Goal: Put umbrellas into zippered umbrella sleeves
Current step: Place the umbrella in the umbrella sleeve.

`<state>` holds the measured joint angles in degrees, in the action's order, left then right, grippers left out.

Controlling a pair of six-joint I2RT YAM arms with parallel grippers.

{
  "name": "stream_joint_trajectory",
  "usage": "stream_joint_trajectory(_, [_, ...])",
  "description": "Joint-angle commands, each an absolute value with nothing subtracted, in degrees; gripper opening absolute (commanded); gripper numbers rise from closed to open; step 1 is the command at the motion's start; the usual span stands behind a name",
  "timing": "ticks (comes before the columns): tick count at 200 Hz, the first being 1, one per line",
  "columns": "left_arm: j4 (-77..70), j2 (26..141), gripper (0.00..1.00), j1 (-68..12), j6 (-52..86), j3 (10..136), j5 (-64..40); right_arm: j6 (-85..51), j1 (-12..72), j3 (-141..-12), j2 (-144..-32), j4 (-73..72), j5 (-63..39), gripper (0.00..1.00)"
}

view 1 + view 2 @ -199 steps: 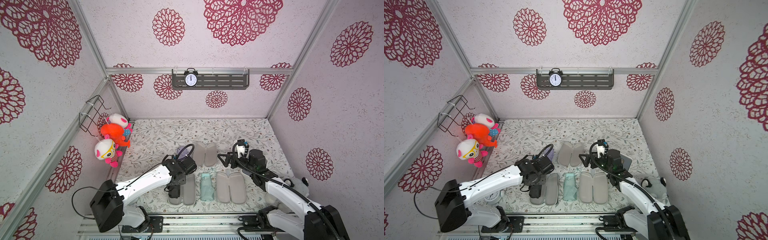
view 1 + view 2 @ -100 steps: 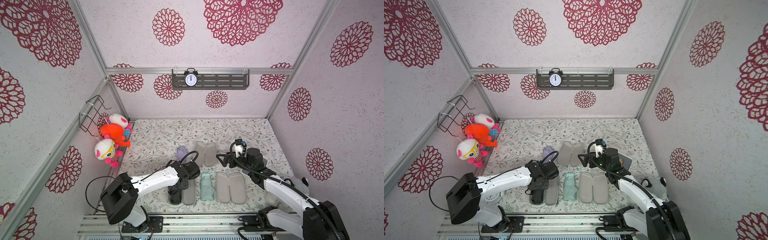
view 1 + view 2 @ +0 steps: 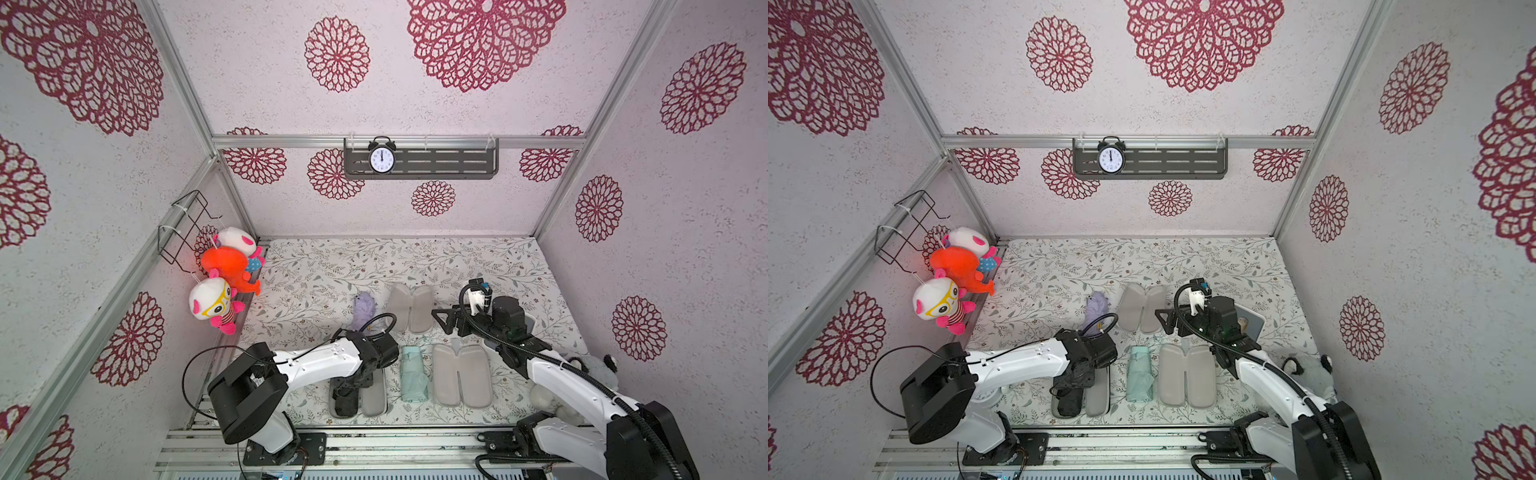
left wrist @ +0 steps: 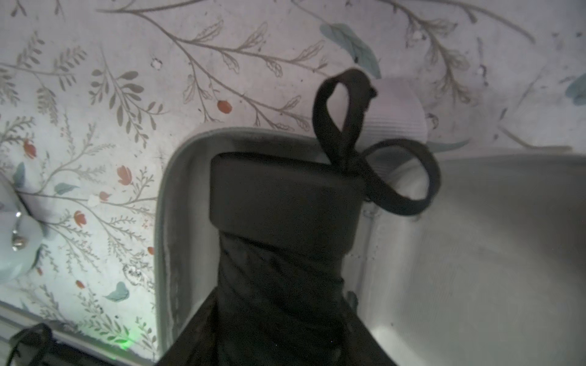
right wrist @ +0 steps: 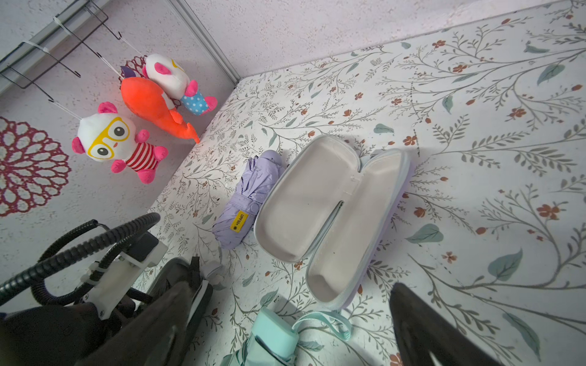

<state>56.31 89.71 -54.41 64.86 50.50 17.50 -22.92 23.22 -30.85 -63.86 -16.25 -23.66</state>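
- In both top views the black umbrella (image 3: 346, 401) (image 3: 1069, 405) lies in the left half of the open black sleeve (image 3: 375, 399) (image 3: 1098, 401), at the lower centre of the frame; the right half shows only grey lining
- The left arm (image 3: 324, 361) reaches over this sleeve, and the left jaws are just above the umbrella; they stand about half open, but we cannot tell whether they grip it
- In the left wrist view the umbrella's blocky end sits near the rounded end of the sleeve, and its strap (image 4: 396, 177) loops over the rim
- The right jaws stand wide with nothing between them; the right arm (image 3: 561, 374) holds them above the tabletop (image 3: 316, 266), right of centre
- The lilac umbrella (image 3: 363, 307) (image 5: 250, 196) lies on the tabletop close against the left side of the open lilac sleeve (image 3: 409, 307) (image 5: 317, 206)
- The mint umbrella (image 3: 413, 374) lies on the tabletop between the black sleeve and a third open sleeve (image 3: 461, 376)
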Motion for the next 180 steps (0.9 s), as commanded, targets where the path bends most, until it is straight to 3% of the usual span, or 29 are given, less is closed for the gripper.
stream_joint_trajectory(1, [56.91,90.13,0.59,-53.99,64.86,50.44,19.27,-21.88,24.31,-33.02,-63.14,-16.13,-22.59,0.99])
stream_joint_trajectory(27, [60.63,89.42,0.70,-53.52,65.41,52.28,22.57,-21.98,26.77,-33.56,-63.61,-15.55,-21.49,0.99])
stream_joint_trajectory(74, [58.98,82.15,0.73,-51.61,62.37,53.14,26.05,-21.92,34.18,-33.59,-63.84,-15.07,-17.10,0.99])
stream_joint_trajectory(110, [42.92,82.04,0.58,-44.79,52.28,50.95,20.40,-23.86,37.91,-32.43,-67.29,-18.32,-15.95,0.99])
stream_joint_trajectory(180, [37.68,84.24,0.44,-45.04,51.93,49.53,18.90,-25.07,47.85,-34.65,-76.40,-19.83,-10.87,0.94])
